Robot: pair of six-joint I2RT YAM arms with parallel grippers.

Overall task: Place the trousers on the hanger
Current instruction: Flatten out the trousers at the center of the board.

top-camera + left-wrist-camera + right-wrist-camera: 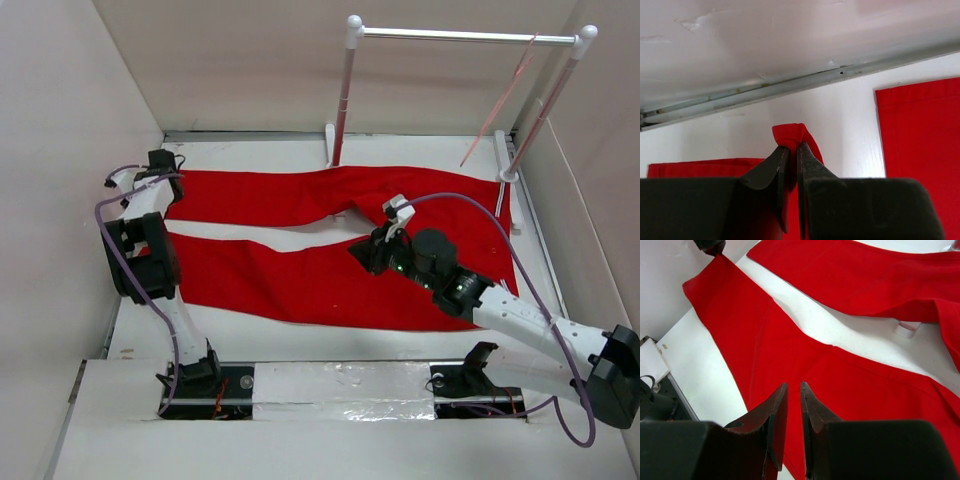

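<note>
The white worktop (260, 150) fills most of the overhead view, walled in by pale panels. Spread flat across it are the trousers (300, 285), the largest thing on it. The waist lies to the right and the two legs run leftward side by side. A narrow wedge of bare worktop separates the legs.

At the back stands a rack (450, 36), two white posts joined by a silver bar, its feet just beyond the far edge of the cloth. The hanger (493, 110) hangs from the right end of that bar. It is tilted, with its lower part swinging out to the left, well apart from the trousers below.

The left arm reaches up along the left side of the worktop to the leg ends. In its wrist view, the left gripper (790, 149) has its fingers clamped on a small bunched fold of red cloth, which sticks up between the tips. Which leg the fold belongs to cannot be told.

The right arm stretches in from the lower right to the middle of the garment, near where the legs part. The right gripper (794, 386) is high over the near leg. Its fingers are drawn almost together with only a thin slit between them. Whether any cloth is caught there cannot be told.
</note>
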